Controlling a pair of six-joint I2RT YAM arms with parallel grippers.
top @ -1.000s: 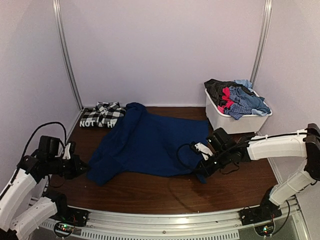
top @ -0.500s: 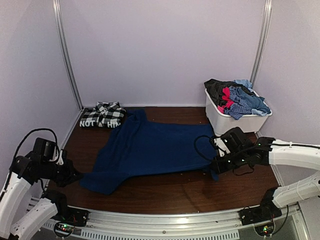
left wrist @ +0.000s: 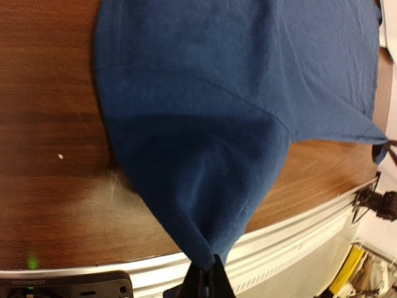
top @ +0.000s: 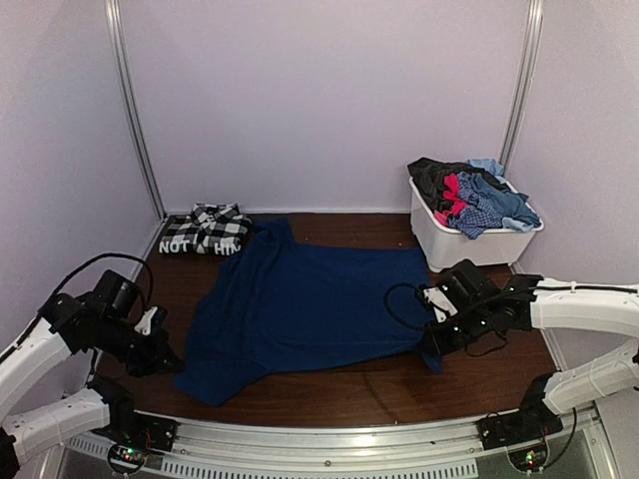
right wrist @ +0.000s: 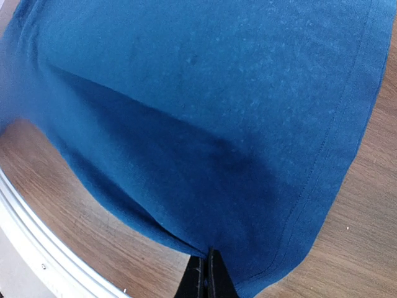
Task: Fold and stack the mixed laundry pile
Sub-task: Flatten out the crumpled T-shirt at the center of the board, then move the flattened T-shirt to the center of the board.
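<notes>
Top external view, left to right. The left gripper (top: 166, 351) sits low at the near-left of the wooden table (top: 339, 391), jaws closed on the near-left edge of the navy blue garment (top: 310, 299). The left wrist view confirms this: the cloth draws to a point pinched between the shut fingers.

A folded black-and-white checked shirt (top: 205, 230) with white lettering lies at the far-left corner, just beside the garment's far end. The navy blue garment is spread flat across mid-table.

The right gripper (top: 432, 344) is clamped on the garment's near-right hem corner, as the right wrist view also shows.

At the far right stands a white plastic bin (top: 469, 247). It holds the remaining laundry pile (top: 474, 195) of dark grey, red and light blue plaid pieces.
</notes>
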